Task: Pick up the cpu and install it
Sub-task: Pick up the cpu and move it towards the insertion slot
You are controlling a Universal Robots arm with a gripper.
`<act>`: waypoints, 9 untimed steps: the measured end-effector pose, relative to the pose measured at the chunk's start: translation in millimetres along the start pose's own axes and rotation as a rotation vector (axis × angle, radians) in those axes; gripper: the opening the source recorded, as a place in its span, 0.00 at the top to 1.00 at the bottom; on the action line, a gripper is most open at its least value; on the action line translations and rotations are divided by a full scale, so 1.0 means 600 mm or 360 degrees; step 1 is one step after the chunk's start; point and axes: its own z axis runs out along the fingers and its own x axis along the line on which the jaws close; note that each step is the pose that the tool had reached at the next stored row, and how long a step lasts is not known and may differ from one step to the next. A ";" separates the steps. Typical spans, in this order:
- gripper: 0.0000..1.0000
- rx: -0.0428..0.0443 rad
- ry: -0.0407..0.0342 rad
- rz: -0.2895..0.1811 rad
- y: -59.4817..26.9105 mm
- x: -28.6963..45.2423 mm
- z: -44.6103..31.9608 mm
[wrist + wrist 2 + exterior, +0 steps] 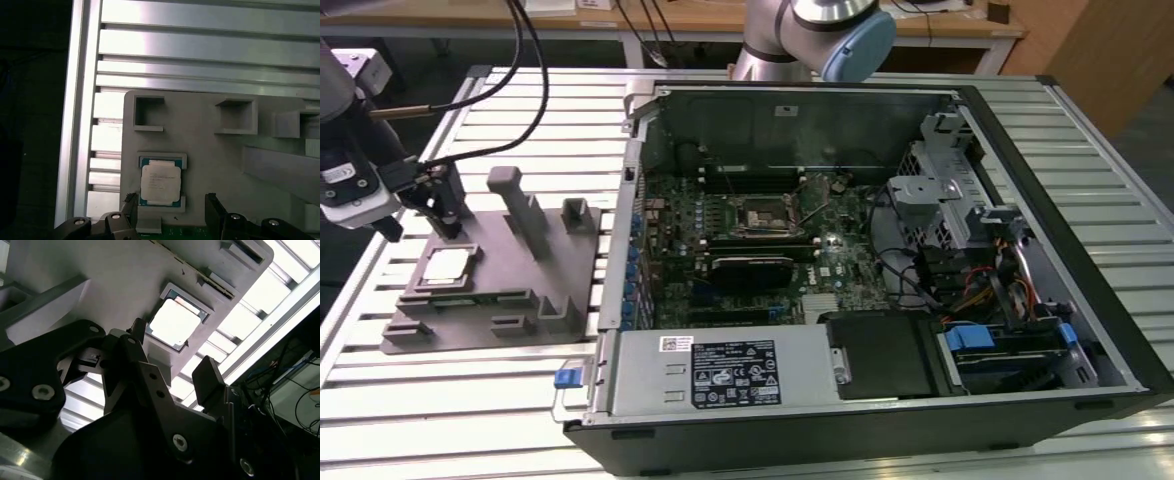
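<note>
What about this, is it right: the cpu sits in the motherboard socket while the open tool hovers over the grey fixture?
No. In the first wrist view the cpu lies in a recess of the grey fixture, not the socket. The open tool does hover there.

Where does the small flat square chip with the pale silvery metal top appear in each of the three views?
Exterior view: the small silvery square cpu lies in the grey fixture, at the exterior view's left, beside the black computer case.
Second wrist view: cpu in its fixture pocket, just beyond the open gripper.
First wrist view: cpu in the same pocket, beyond the gripper.
Shared landmark: the grey fixture.
</note>
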 end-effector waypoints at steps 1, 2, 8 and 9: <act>0.36 0.0000 0.0000 0.0000 0.000 0.000 0.002; 0.36 0.0000 0.0000 0.0000 0.000 0.000 0.005; 0.36 0.0000 0.0000 0.0001 -0.001 0.000 0.020; 0.36 0.0000 0.0000 0.0001 -0.001 0.000 0.022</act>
